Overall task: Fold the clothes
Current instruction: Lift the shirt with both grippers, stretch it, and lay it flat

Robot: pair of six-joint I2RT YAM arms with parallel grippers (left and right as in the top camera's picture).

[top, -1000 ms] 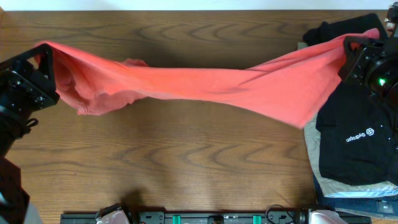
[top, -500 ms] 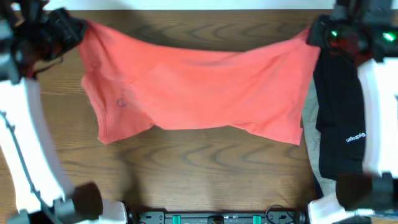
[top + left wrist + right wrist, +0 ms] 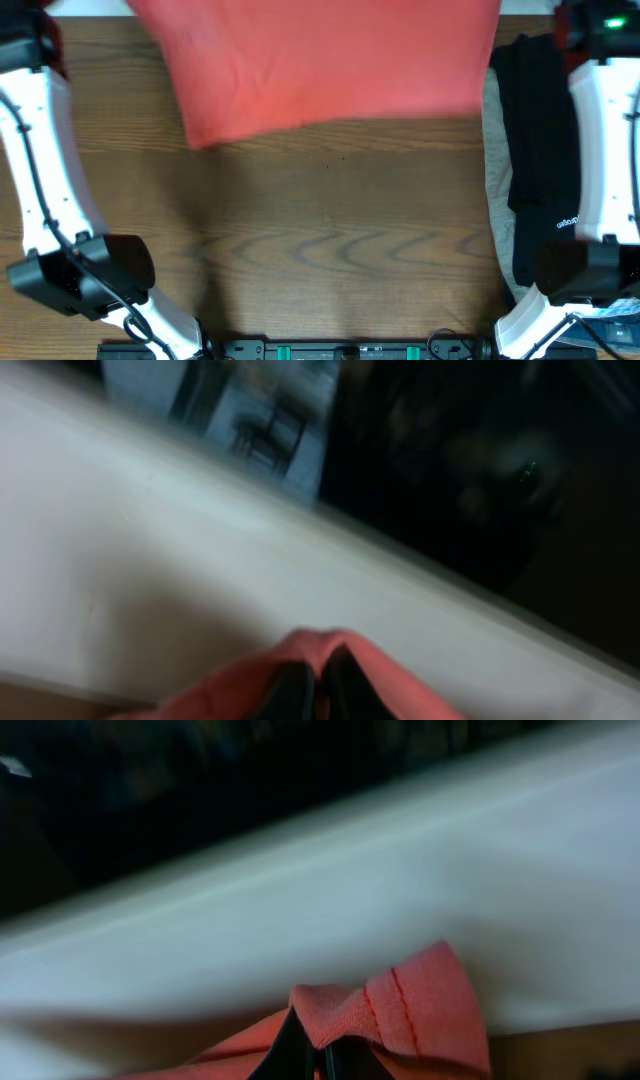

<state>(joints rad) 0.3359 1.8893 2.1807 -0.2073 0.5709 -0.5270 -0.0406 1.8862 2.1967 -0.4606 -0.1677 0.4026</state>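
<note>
One broad desk carries this job. Across its far part the orange-red T-shirt hangs spread wide. Its upper edge is out of the overhead view, and its lower hem runs nearly level, drooping a little on the left arm's side. No lettering shows on the face turned to the overhead camera.

I judge the step in hand to be the spread-out. The shirt is lifted and stretched between both arms and is not yet laid flat, so no fold is begun. As I read it, the next move calls for lowering both ends together and drawing the cloth toward the near edge so it lands smooth. It must stay off the black garment, which lies along the right side of the desk just beside the shirt's right edge.

The left arm and right arm both reach far outward, their white links running up either side of the overhead view. The left pincer is clamped on a bunched fold of the red cloth. The right pincer is closed tight on a stitched hem. Both wrist views are blurred.
</note>
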